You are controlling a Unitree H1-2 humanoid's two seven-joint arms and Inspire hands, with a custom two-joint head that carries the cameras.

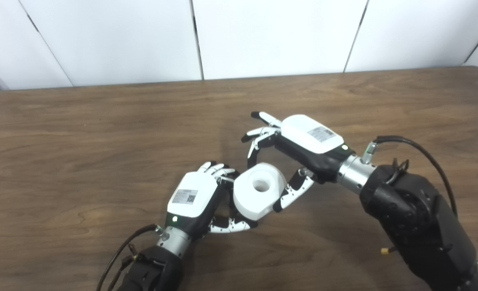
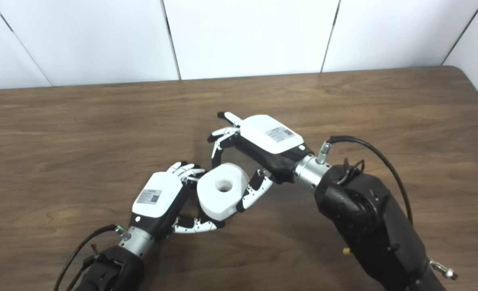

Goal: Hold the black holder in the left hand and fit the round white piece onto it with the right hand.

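The right hand's (image 1: pixel 303 143) fingers (image 1: pixel 259 139) are spread and curled over the round white piece (image 1: pixel 258 190), its thumb lying against the piece's near right side while the others hover just above, so I judge it is steadying or seating the piece rather than carrying it. The left hand (image 1: pixel 192 200) is wrapped around something beneath the piece, presumably the black holder, which is hidden by the hand and the piece, with its thumb propping the lower edge. Both work low over the brown bench (image 1: pixel 81 141), probably for support.
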